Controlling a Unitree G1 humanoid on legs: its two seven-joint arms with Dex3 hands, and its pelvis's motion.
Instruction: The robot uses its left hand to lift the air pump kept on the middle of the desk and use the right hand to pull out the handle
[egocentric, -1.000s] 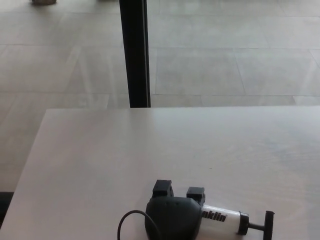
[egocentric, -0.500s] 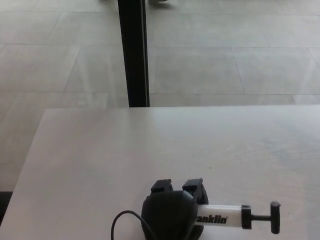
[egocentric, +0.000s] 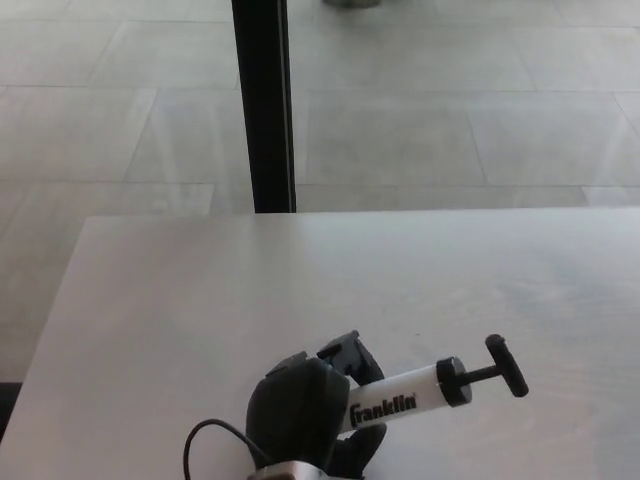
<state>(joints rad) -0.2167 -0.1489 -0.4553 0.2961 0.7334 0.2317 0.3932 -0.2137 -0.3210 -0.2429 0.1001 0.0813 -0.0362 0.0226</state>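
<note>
A black, rounded left hand is wrapping its thick fingers around a white cylindrical air pump, gripping it near the front edge of the pale, smooth bench. The pump is tilting upward to the right, its thin black T-shaped handle sticking out.

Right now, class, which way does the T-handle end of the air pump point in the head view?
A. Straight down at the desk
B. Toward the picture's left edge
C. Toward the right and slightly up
C: the left hand grips the white air pump, whose black T-handle sticks out to the upper right.
</note>
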